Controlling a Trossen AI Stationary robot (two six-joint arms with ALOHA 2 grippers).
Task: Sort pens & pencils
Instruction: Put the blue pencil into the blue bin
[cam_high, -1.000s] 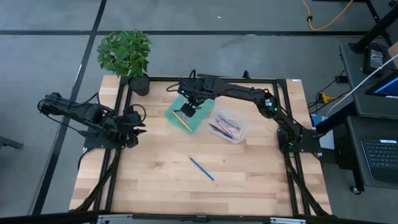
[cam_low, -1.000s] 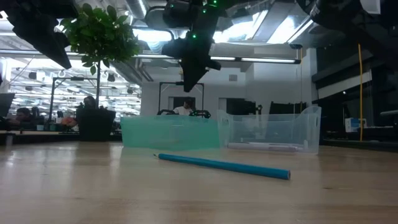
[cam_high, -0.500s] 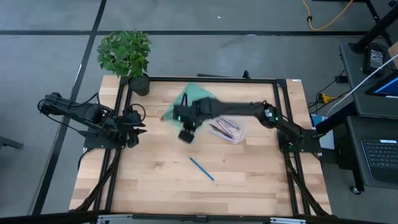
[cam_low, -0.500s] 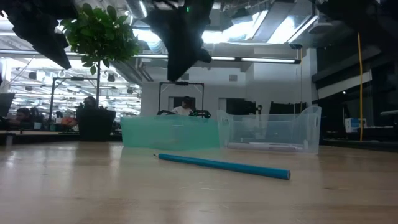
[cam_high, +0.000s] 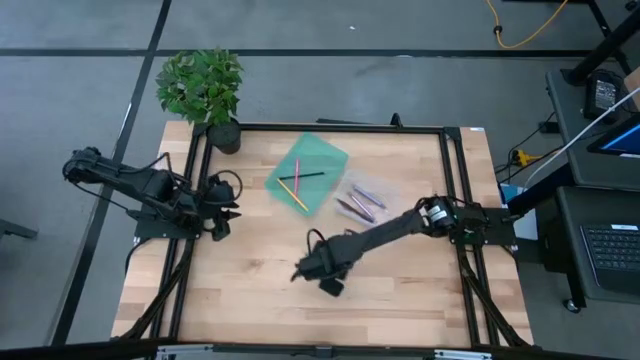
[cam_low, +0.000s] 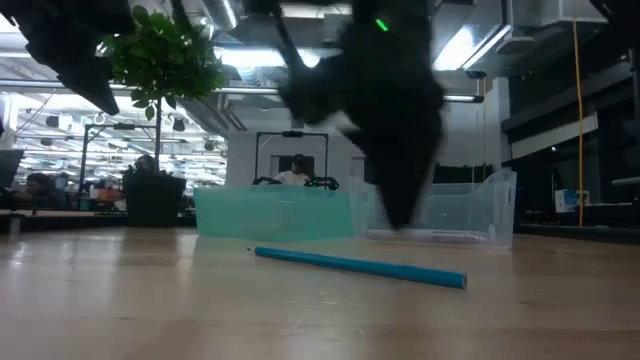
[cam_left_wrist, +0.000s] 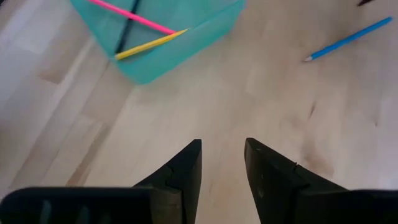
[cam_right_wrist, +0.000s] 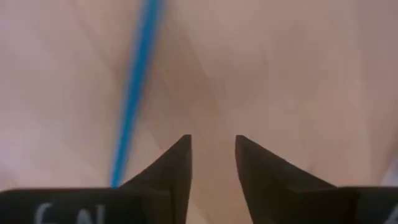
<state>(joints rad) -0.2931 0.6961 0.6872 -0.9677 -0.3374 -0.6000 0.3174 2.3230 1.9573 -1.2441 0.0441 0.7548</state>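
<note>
Even bright light; right arm (cam_low: 385, 110) motion-blurred, low view

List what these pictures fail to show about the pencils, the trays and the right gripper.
- Blue pencil: hidden in the high view by the right arm above it.
- Right gripper: motion-blurred in the low view; its height above the table can't be judged.
- Sticks in the clear tray: too small in the high view to count.
- Green tray: contents hidden in the low view behind its wall.

Open-plan lab or workshop: concrete floor (cam_high: 90, 30), ceiling strip lights (cam_low: 255, 58), distant workstations (cam_low: 60, 195), seated person (cam_low: 296, 172).
</note>
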